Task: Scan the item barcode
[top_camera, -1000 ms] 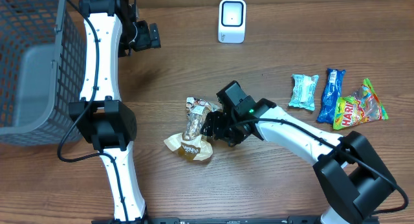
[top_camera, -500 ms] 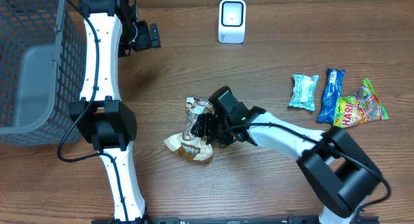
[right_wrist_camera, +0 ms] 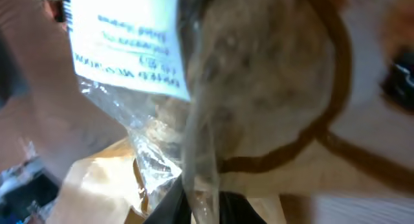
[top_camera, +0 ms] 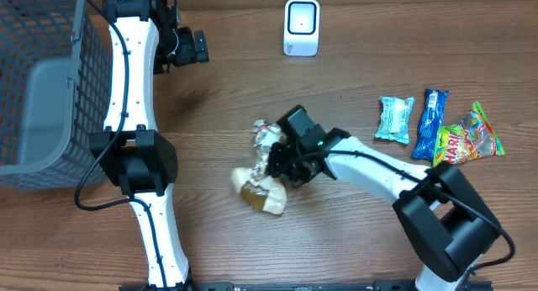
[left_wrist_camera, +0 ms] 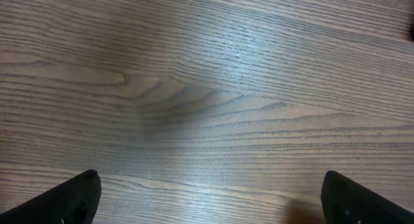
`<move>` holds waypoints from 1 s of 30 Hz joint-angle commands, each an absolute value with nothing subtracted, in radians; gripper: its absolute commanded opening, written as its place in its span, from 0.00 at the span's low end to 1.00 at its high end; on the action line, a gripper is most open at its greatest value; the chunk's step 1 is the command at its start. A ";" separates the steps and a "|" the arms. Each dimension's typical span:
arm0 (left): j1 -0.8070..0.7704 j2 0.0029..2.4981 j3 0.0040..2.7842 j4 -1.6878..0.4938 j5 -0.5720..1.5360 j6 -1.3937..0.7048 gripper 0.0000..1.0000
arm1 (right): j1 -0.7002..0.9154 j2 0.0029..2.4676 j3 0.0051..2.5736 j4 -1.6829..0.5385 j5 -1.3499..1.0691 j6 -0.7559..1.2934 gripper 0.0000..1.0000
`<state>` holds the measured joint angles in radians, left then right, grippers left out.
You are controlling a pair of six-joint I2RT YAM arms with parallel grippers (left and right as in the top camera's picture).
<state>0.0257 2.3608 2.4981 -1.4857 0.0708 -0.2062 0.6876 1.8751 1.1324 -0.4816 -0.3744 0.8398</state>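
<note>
From the overhead camera, I am seeing the right gripper (top_camera: pixel 278 162) sitting near the middle of the tabletop (top_camera: pixel 353 240), clamped onto the right-hand flank of the pastry packet (top_camera: pixel 259 190). The packet is lying just to the gripper's left, its long axis running from the far edge towards the near edge with a slight lean. The scanner (top_camera: pixel 301 27) is standing at the far edge, almost straight ahead of the grip and well apart from it, so I am judging that the coming move is a carry away from me with the printed side turned to the scanner's face. The left gripper (top_camera: pixel 192 47) is hanging over the far left part of the tabletop, well apart from the packet, so the right arm is by far the nearer one. On the left wrist camera, I am looking at bare wood between two widely spread fingers (left_wrist_camera: pixel 65 201); that gripper is holding nothing. On the right wrist camera, the packet is filling the frame, its clear film running down between the dark fingertips (right_wrist_camera: pixel 165 214) at the bottom edge, which are pinching it. A white printed label (right_wrist_camera: pixel 123 46) is showing at the upper left, too blurred for me to tell whether it is carrying the barcode.
</note>
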 commanded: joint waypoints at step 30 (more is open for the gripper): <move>0.018 2.362 2.490 -1.485 0.077 -0.187 1.00 | 0.873 1.841 1.327 -0.886 0.911 0.297 0.04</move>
<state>0.0257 2.3608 2.4981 -1.4853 0.0708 -0.2062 0.8268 1.8313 1.3018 -0.9104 0.8619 0.3996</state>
